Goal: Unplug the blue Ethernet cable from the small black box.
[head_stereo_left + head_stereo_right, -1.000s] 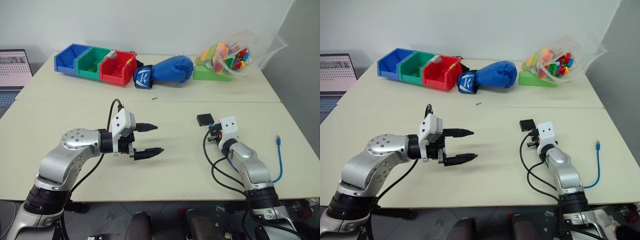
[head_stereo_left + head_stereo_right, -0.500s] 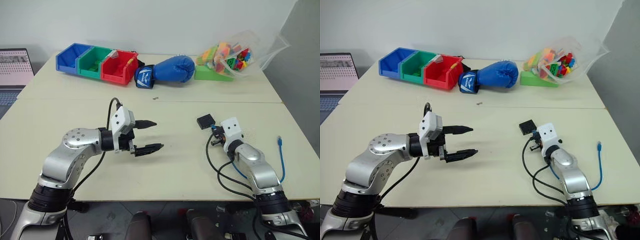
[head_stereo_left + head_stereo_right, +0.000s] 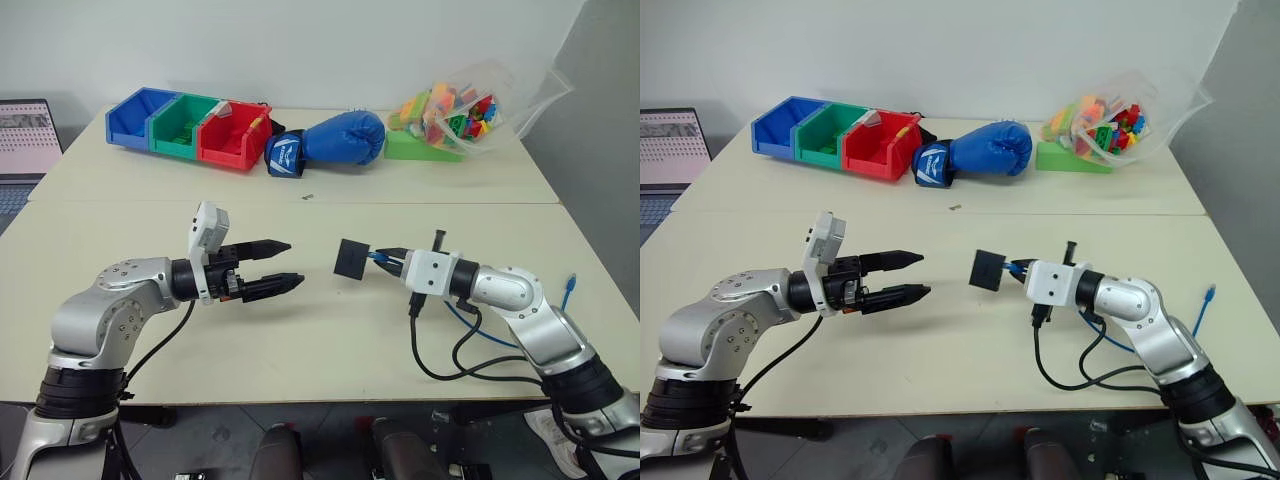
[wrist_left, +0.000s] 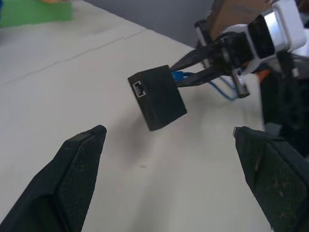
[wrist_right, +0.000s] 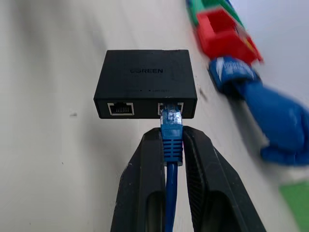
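Observation:
The small black box [image 3: 352, 259] hangs a little above the table, between my two grippers. The blue Ethernet cable's plug [image 5: 171, 128] sits in one of the box's two side ports. My right gripper [image 3: 385, 256] is shut on that plug just behind the box. The cable [image 3: 468, 318] runs back under the right arm, and its free end [image 3: 570, 289] lies near the table's right edge. My left gripper [image 3: 295, 263] is open with nothing between its fingers. It points level at the box from the left, a short gap away. In the left wrist view the box [image 4: 158, 96] shows beyond the fingers [image 4: 79, 164].
Blue, green and red bins [image 3: 190, 127] stand at the back left, beside a blue boxing glove [image 3: 330, 140]. A clear bag of toy bricks [image 3: 460, 108] lies on a green plate at the back right. A laptop [image 3: 25, 140] is at the far left. Black arm cables [image 3: 440, 355] loop near the front edge.
My right gripper has risen and swung left, rolling level, and has lifted the black box off the table by the plug. The left gripper has rolled and drawn slightly left, still open.

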